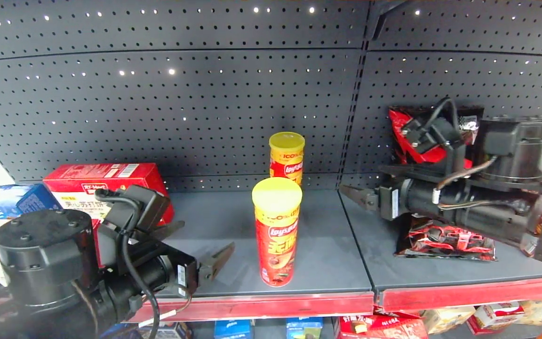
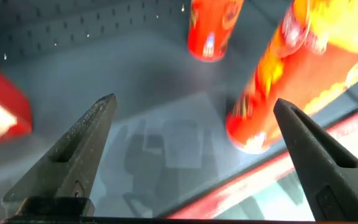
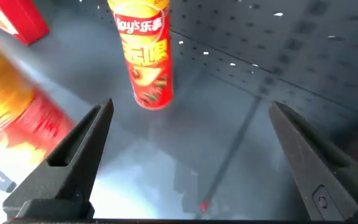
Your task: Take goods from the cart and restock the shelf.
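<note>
On the grey metal shelf (image 1: 327, 254) we found two tall chip canisters standing upright and well apart. The front canister (image 1: 275, 230) stood near the red front lip (image 1: 271, 306), and the rear canister (image 1: 286, 157) stood close to the perforated back panel (image 1: 205, 103). Both were slim cylinders in glossy red and yellow wrap with flat yellow lids. To their left a red cardboard box (image 1: 106, 181) sat against the panel with a blue box (image 1: 17, 200) beside it at the far end; the left arm stood in front of the red box and hid its lower part. To the right, a crinkled red-and-black snack bag (image 1: 445, 240) stood upright behind the right arm, partly covered by the wrist camera. The left tool (image 1: 207, 235) hung over the front of the shelf, spread wide and holding nothing, with bare deck between it and the front canister. The right tool (image 1: 353, 194) hovered near the seam (image 1: 362, 263) between the two decks, pointing toward the canisters; its own wrist view showed it wide apart and empty. From the head view we also saw packets (image 1: 379, 327) on the level below. The left wrist view brought out the smooth sheen of the painted deck, which mirrored faint shapes. The right wrist view showed the seam as a thin line running toward the panel.
</note>
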Motion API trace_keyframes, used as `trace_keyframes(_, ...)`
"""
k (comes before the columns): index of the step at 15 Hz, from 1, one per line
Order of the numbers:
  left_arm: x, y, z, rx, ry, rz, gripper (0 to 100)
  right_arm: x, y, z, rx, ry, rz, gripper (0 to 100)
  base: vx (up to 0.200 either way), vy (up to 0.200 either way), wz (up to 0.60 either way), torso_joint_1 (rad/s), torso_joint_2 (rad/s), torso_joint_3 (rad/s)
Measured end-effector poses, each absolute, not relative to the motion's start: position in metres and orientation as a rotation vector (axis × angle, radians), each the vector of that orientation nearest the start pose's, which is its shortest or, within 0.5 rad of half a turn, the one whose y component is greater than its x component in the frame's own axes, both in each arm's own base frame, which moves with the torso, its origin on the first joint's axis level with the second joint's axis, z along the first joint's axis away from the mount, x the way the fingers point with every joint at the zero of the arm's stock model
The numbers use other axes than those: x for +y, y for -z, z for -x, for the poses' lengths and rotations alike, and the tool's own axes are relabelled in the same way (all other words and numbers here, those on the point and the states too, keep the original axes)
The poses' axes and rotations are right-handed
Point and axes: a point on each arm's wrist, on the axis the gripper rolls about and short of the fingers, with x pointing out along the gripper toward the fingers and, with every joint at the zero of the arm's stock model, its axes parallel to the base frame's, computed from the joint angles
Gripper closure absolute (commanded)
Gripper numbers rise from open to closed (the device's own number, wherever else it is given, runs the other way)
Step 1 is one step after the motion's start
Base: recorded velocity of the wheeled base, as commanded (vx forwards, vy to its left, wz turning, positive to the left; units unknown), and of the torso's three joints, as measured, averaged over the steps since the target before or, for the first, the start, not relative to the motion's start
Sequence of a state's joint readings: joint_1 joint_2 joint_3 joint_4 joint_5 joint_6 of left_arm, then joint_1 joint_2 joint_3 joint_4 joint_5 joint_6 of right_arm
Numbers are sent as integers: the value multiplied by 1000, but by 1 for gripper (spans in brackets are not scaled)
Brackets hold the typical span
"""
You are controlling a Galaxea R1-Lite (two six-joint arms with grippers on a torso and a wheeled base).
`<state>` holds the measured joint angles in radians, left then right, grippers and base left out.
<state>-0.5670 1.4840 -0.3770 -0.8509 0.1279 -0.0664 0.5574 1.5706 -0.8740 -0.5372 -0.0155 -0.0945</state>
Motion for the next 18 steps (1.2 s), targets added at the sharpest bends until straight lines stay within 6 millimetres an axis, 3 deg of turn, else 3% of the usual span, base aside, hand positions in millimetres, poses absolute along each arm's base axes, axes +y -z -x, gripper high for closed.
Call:
trace_keyframes(7, -96, -134, -165, 328, 477, -28, 0, 93, -231, -148, 108, -360, 145, 0, 0, 0, 0, 0, 0, 0)
trace_keyframes(14, -102, -124, -170, 380, 508, -45, 0, 25, -229, -58, 151, -149, 172, 0, 0, 0, 0, 0, 0, 0)
trace_keyframes(18, -110, -121, -180, 394, 515, -51, 0, 6, -236, -32, 59, -48, 121, 0, 0, 0, 0, 0, 0, 0)
